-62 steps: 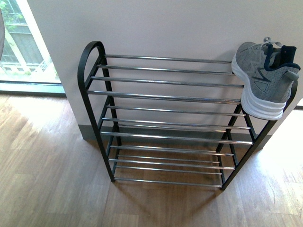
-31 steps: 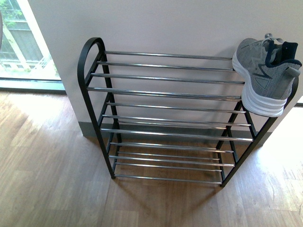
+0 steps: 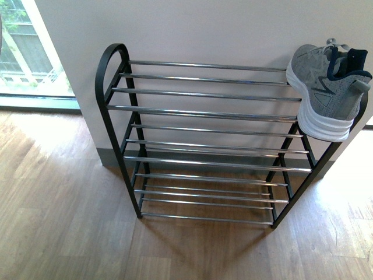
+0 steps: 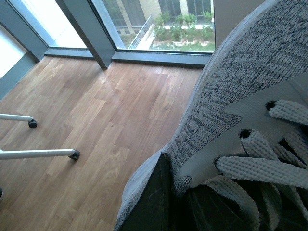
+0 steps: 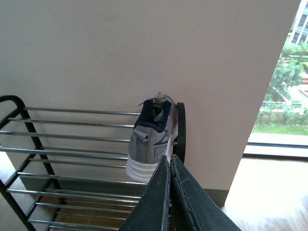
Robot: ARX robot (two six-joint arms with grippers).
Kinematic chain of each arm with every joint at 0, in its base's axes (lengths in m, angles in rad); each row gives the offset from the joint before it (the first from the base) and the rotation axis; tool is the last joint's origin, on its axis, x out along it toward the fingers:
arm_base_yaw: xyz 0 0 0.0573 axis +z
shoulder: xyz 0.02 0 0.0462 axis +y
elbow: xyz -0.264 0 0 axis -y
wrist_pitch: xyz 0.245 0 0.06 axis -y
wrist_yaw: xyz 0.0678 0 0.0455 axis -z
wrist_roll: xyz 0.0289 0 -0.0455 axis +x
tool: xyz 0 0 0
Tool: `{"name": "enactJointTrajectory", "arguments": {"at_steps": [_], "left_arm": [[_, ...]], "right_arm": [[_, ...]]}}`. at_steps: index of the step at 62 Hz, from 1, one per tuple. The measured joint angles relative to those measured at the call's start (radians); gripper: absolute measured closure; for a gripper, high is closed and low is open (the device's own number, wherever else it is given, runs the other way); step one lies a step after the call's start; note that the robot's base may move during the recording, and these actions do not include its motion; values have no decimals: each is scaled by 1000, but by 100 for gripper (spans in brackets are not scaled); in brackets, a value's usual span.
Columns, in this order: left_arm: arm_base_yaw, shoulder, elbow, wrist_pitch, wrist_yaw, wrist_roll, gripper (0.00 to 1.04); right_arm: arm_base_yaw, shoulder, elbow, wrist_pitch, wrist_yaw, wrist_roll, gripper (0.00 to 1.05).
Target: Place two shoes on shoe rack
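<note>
The shoe rack [image 3: 204, 111] stands against the wall. One grey sneaker [image 3: 326, 87] rests on its top shelf at the right end, heel towards me and overhanging the front rod. Neither gripper shows in the front view. My left gripper [image 4: 175, 192] is shut on a second grey sneaker [image 4: 240, 86], seen close up with its laces, held above the wooden floor. My right gripper [image 5: 170, 161] is shut and empty, just in front of the racked sneaker [image 5: 151, 144] and the rack [image 5: 72, 137]. The slides are out of view.
A white wall [image 3: 204, 29] backs the rack. A floor-level window [image 3: 29, 58] lies left of it. White chair legs with casters [image 4: 31, 123] stand on the wooden floor [image 4: 110, 110]. Another window [image 5: 284, 96] shows in the right wrist view.
The front view has shifted a little, so the rack and its sneaker sit slightly higher in the frame. The sneaker keeps its place on the top shelf.
</note>
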Motion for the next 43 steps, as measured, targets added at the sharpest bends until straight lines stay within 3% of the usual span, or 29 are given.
{"name": "enactJointTrajectory", "arguments": {"at_steps": [27, 33, 43], "left_arm": [[0, 0, 0, 0, 0, 0, 103], [0, 0, 0, 0, 0, 0, 103], [0, 0, 0, 0, 0, 0, 103]], "right_arm": [[0, -130, 0, -131, 0, 0, 103], [0, -268, 0, -295, 1, 0, 103], [0, -298, 0, -306, 0, 0, 103]]}}
